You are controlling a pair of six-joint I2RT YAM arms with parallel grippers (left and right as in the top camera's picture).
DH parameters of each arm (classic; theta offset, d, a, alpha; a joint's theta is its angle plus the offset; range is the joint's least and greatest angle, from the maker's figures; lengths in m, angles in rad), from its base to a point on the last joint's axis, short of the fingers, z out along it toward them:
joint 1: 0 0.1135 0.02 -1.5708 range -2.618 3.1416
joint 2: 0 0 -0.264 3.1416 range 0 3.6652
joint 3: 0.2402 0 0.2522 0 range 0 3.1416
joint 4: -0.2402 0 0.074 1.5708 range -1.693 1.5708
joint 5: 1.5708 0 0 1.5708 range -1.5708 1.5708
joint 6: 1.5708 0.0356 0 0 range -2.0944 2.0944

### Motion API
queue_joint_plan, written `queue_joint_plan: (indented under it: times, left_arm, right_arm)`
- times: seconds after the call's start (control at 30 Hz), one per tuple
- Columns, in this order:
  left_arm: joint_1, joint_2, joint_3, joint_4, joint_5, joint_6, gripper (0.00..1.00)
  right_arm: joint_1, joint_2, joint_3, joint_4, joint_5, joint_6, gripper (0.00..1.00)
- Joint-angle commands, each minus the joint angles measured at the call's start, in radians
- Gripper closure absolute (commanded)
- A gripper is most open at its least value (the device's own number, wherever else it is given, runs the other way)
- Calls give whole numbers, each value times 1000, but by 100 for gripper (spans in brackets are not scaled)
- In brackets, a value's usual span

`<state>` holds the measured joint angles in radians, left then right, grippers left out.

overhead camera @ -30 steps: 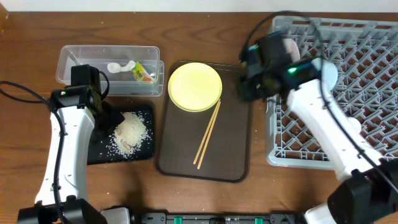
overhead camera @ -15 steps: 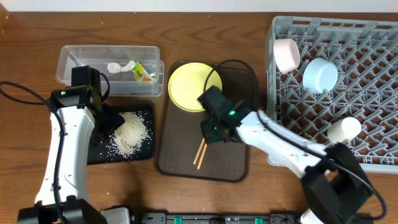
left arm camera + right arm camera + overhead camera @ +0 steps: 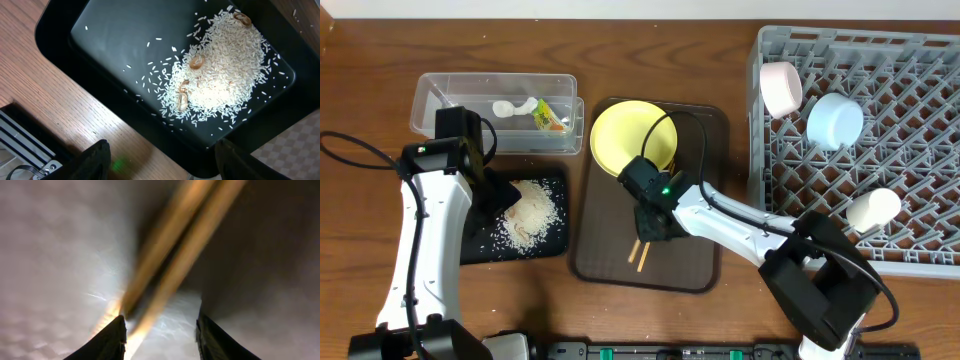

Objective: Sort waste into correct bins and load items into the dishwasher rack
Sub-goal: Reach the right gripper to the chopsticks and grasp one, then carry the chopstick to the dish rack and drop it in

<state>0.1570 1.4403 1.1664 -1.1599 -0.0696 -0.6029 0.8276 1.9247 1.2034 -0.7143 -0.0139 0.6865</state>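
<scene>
The wooden chopsticks [image 3: 639,256] lie on the dark brown serving tray [image 3: 695,255] below the yellow plate [image 3: 630,135]. My right gripper [image 3: 651,218] is low over their middle. In the right wrist view the chopsticks [image 3: 185,240] run blurred between the open right gripper [image 3: 160,337], close to the left finger. My left gripper [image 3: 492,190] hovers open and empty over the black tray [image 3: 480,248] holding the rice heap [image 3: 530,208]. The left wrist view shows the rice heap [image 3: 220,75] above the left gripper [image 3: 165,162].
The clear tub [image 3: 450,95] holds the white spoon [image 3: 512,107] and snack wrapper [image 3: 550,117]. The grey rack [image 3: 920,200] at right holds a whitish-pink bowl [image 3: 780,88], light blue bowl [image 3: 835,120] and white cup [image 3: 873,210]. The right arm's cable crosses the plate.
My right arm has swung from the rack's left edge across to the brown tray and come down over the chopsticks. The left arm has not moved.
</scene>
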Motion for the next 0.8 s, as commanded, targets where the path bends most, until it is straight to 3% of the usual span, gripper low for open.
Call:
queue_joint_plan:
  times: [0.0,0.2,0.3,0.4,0.6,0.77]
  left_arm:
    - [5,-3,6,-6,-1,-9,30]
    - [5,-3,6,-6,-2,-9,30]
    - [5,-3,6,-6,-2,-8,30]
    - [5,-3,6,-6,-2,-8,30]
    - [5,-3,6,-6,-2,-8,30]
    - [5,-3,6,-6,-2,-8,30]
  right_arm:
    - [8,54,-21,-39,93,70,59]
    - [-11,54,-21,-91,145,102,64]
    - [-31,54,-21,-109,145,103,86]
    - [-50,54,-21,-110,143,103,99]
    - [-87,17,-19,-123,138,101,99]
    - [-159,-125,-18,-135,138,43,99]
